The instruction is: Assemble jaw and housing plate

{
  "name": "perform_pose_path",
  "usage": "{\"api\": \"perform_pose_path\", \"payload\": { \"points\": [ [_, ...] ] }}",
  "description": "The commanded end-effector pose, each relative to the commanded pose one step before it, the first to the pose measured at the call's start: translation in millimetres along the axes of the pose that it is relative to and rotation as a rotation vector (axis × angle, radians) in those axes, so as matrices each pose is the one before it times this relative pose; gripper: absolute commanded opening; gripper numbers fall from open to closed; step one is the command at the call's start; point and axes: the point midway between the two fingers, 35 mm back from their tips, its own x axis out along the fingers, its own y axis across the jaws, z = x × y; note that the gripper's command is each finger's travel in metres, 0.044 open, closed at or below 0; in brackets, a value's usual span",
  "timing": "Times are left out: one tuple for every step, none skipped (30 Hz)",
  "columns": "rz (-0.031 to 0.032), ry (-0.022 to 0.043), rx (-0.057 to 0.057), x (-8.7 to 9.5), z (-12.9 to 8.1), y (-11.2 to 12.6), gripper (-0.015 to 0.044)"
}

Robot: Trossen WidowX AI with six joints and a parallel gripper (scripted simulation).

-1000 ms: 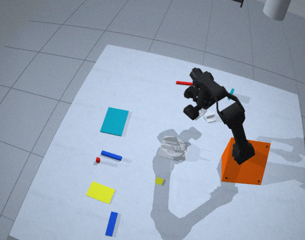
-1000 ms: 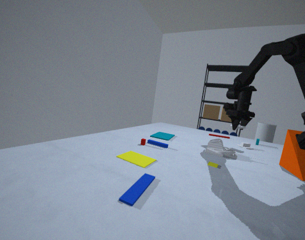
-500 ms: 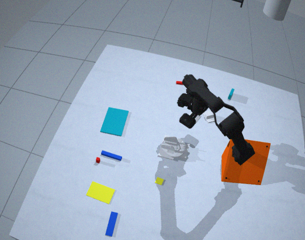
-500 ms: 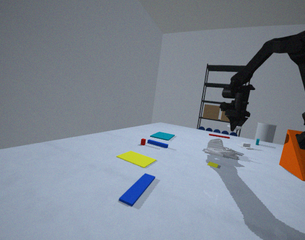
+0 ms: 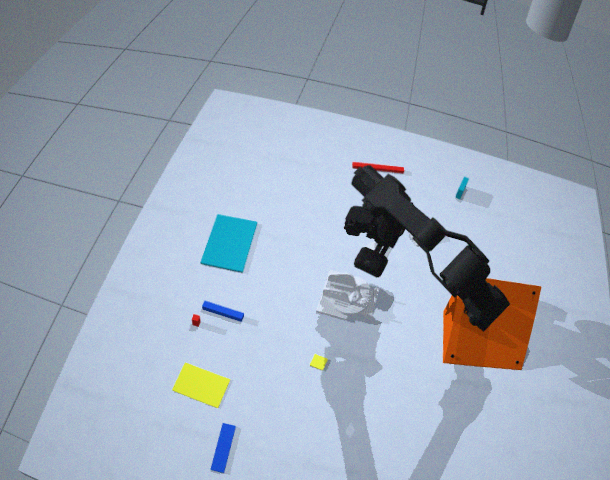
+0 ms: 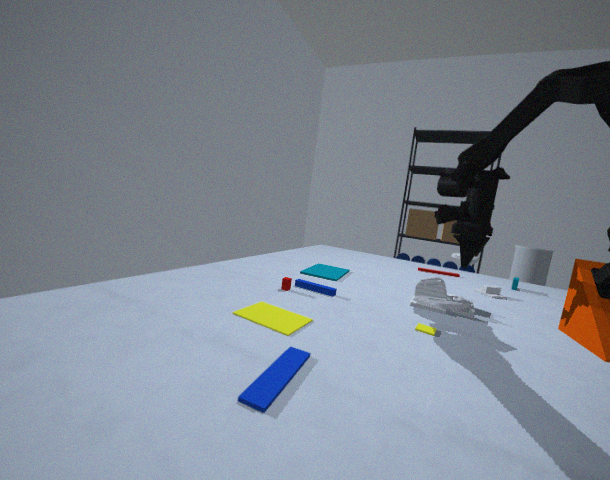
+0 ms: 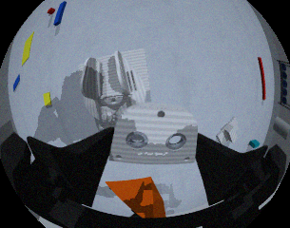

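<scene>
My gripper [image 5: 377, 258] [image 6: 469, 258] [image 7: 154, 135] is shut on the pale housing plate [image 7: 156, 124], with one finger at each side edge. The plate has two round holes and hangs above the table, just beside the gripper base in the wrist view. The pale base [image 7: 142, 71] [image 5: 323, 311] lies on the table below. Two pale upright jaws, one at the left [image 7: 90, 83] and one nearer the middle [image 7: 120, 68], stand side by side on it. The plate hides part of the base. The pins, stubs and tooth mesh cannot be made out.
A small white block [image 6: 493, 290] [image 7: 226, 133] stands near a teal block [image 5: 462, 188]. An orange wedge [image 5: 517, 325] sits under the arm's root. A small yellow piece [image 5: 318, 361] lies near the base; a red bar [image 5: 377, 167] lies at the back.
</scene>
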Motion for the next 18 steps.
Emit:
{"api": "perform_pose_path", "payload": {
  "points": [
    [0.01026, 0.00374, -0.0499, 2.01, -4.35, 15.17, 0.0351],
    [0.00162, 0.00078, -0.0114, 0.54, -0.39, 3.22, 0.0351],
    [0.00166, 0.00080, -0.0114, 0.55, -0.39, 3.21, 0.0351],
    [0.00171, 0.00083, -0.0114, 0.57, -0.39, 3.21, 0.0351],
    [0.00176, 0.00085, -0.0114, 0.58, -0.39, 3.21, 0.0351],
    [0.00181, 0.00088, -0.0114, 0.60, -0.40, 3.20, 0.0351],
    [0.00185, 0.00090, -0.0114, 0.61, -0.40, 3.20, 0.0351],
    [0.00190, 0.00092, -0.0114, 0.63, -0.40, 3.19, 0.0351],
    [0.00195, 0.00095, -0.0114, 0.64, -0.40, 3.19, 0.0351],
    [0.00200, 0.00097, -0.0114, 0.66, -0.40, 3.18, 0.0351],
    [0.00205, 0.00099, -0.0114, 0.67, -0.40, 3.18, 0.0351],
    [0.00209, 0.00101, -0.0114, 0.69, -0.40, 3.17, 0.0351],
    [0.00214, 0.00104, -0.0114, 0.70, -0.41, 3.17, 0.0351],
    [0.00181, 0.00087, -0.0094, 0.59, -0.33, 2.61, 0.0351],
    [0.00110, 0.00053, -0.0057, 0.36, -0.20, 1.57, 0.0351],
    [0.00037, 0.00018, -0.0019, 0.12, -0.07, 0.52, 0.0351],
    [0.00000, 0.00000, 0.0000, 0.00, 0.00, 0.00, 0.0351],
    [0.00000, 0.00000, 0.0000, 0.00, 0.00, 0.00, 0.0351]
  ]
}}
